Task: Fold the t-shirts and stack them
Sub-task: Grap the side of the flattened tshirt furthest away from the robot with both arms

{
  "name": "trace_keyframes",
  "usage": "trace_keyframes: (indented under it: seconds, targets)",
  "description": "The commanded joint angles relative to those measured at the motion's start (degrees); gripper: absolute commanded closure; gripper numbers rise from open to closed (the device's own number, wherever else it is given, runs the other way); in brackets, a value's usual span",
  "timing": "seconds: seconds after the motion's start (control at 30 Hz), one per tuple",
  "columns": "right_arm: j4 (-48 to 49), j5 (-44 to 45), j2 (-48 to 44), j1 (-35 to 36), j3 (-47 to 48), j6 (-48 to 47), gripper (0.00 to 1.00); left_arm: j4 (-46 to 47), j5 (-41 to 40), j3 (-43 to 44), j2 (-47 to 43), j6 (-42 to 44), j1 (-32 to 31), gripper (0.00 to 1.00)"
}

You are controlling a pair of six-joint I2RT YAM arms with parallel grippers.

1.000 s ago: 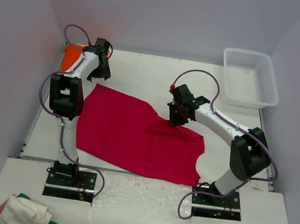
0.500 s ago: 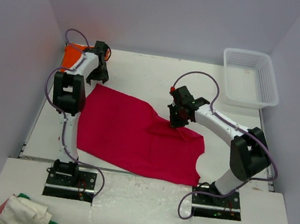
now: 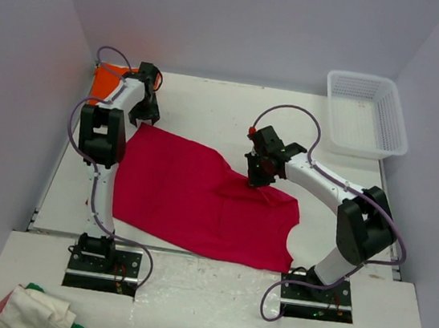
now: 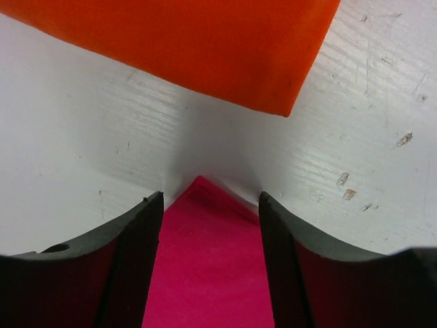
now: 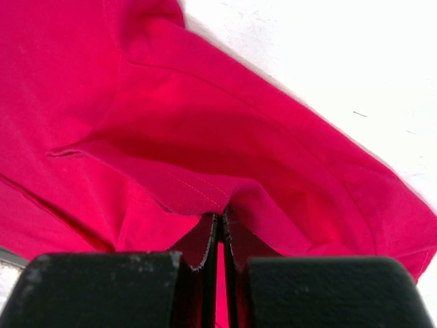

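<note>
1. While the red t-shirt (image 3: 191, 197) lay spread over the table (image 3: 211, 106), one fold of it rose as a ridge into the right gripper (image 3: 254, 180). That gripper's fingers were clenched on the cloth, and the wrist view showed a hemmed edge pinched between the closed pads (image 5: 198, 246).
2. At the shirt's far side, one pointed corner lay between the fingers (image 4: 130, 260) of the left gripper (image 3: 147, 114). Those fingers stood parted, one on either side of the corner, grasping nothing. Whether they touched the cloth could not be told.
3. Just beyond the left fingertips lay the orange t-shirt (image 4: 191, 48), which looked already folded. A bare strip of table separated it from the red corner.
4. The step in hand seemed to be taking this second hold, so that both arms could lift and fold the red shirt.
5. Doing it well probably meant lowering the left fingers to the table with the corner deep in the gap. They would then close on a good bite of cloth rather than the very tip, without nudging the orange shirt ahead.
6. A white basket (image 3: 363, 146) stood well beyond the right fingers, apart from everything.
</note>
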Motion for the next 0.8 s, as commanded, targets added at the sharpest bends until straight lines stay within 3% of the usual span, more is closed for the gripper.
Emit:
trace_keyframes:
  seconds: [0.0,0.17,0.37,0.53,0.77]
  targets:
    - [1.5,-1.2,-1.8,0.2,0.4,-0.1,1.0,0.9,0.7,-0.3,-1.0,0.2,0.3,0.41]
    - [1.6,-0.9,-2.0,0.1,0.0,-0.1,1.0,1.0,1.2,-0.5,-0.5,-0.1,0.3,0.51]
    - [1.7,0.0,-1.4,0.2,0.1,0.2,1.0,1.0,1.0,-0.1,-0.2,-0.1,0.3,0.71]
    - [0.7,2.3,-1.2,0.1,1.3,0.9,1.0,0.6,0.5,0.1,-0.8,-0.1,0.3,0.99]
    - [-1.8,7.0,-3.3,-1.7,3.6,1.8,1.0,1.0,-0.1,-4.1,-4.9,-1.3,-0.2,1.0]
